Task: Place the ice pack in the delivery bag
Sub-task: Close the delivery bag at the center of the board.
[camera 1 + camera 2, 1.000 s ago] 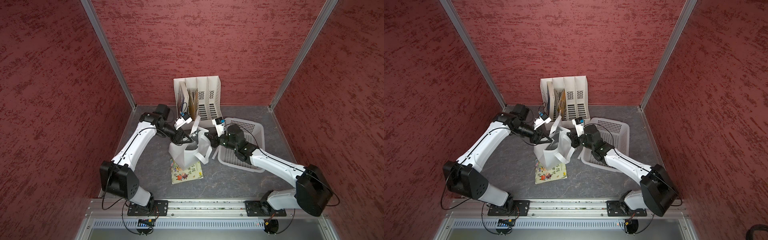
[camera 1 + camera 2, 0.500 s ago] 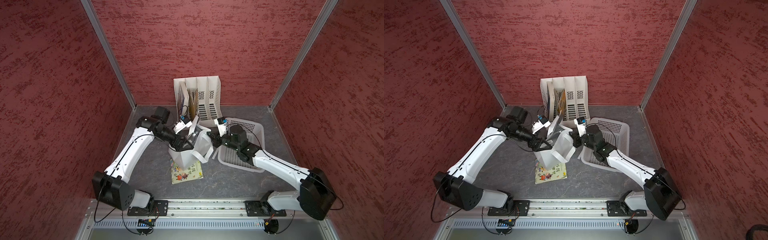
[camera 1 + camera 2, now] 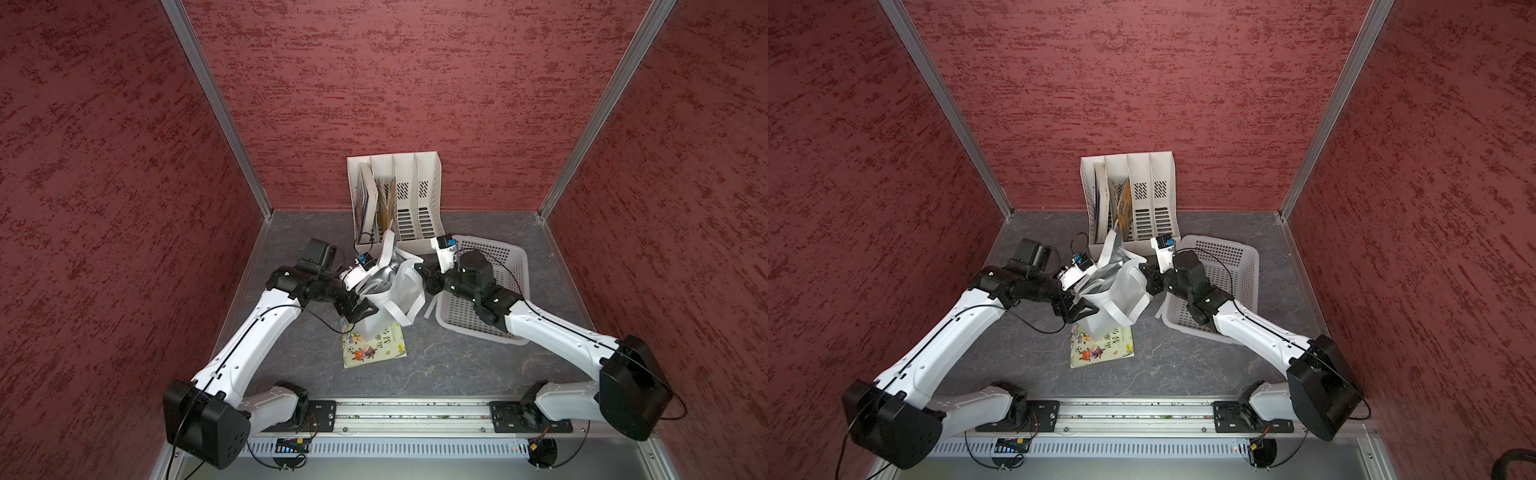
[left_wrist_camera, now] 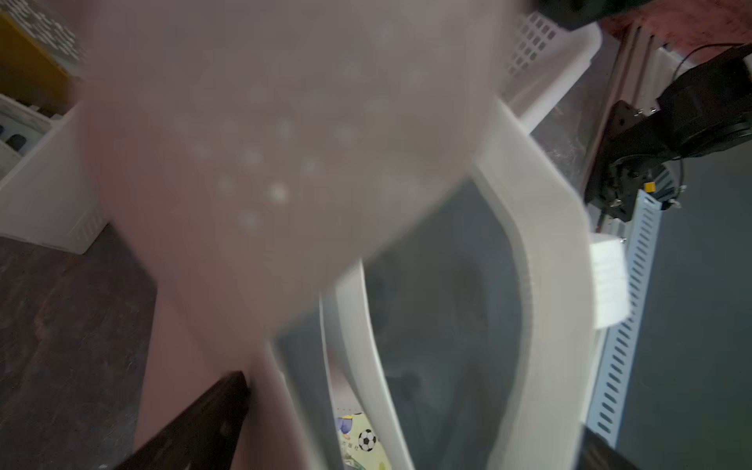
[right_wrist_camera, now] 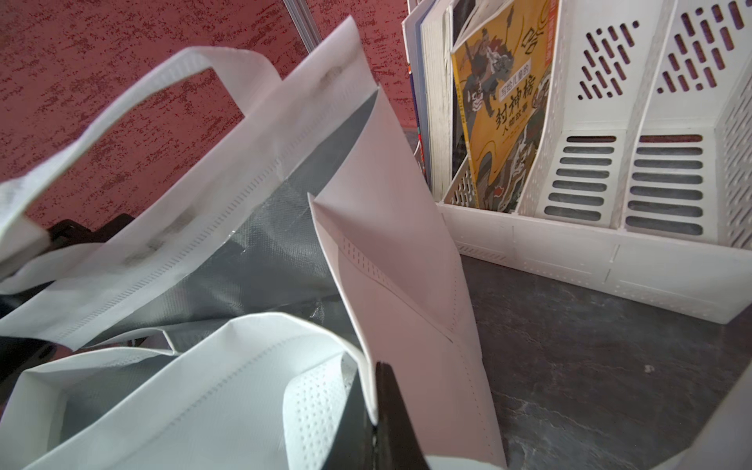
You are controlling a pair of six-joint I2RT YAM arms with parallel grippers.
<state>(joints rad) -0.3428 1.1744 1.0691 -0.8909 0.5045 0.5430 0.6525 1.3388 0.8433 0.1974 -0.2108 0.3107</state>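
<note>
The delivery bag (image 3: 392, 291), a white tote with silver lining, stands at the middle of the table in both top views, its mouth (image 3: 1106, 276) held open. My right gripper (image 3: 420, 274) is shut on the bag's right rim; in the right wrist view its fingers (image 5: 390, 411) pinch the white fabric (image 5: 386, 260). My left gripper (image 3: 362, 309) is open at the bag's left side, low by the front. In the left wrist view a strap (image 4: 541, 285) and grey lining (image 4: 439, 305) lie between its spread fingers (image 4: 195, 427), and blurred fabric covers much of the picture. The ice pack is hidden.
A picture book (image 3: 374, 347) lies flat under the bag's front edge. A white perforated basket (image 3: 513, 266) sits under my right arm. A white slotted file rack (image 3: 411, 199) with books (image 5: 500, 110) stands against the back wall, close behind the bag.
My left gripper opened wide and came away from over the bag's mouth, down towards the front along its left side. The right gripper kept its grip on the rim.
</note>
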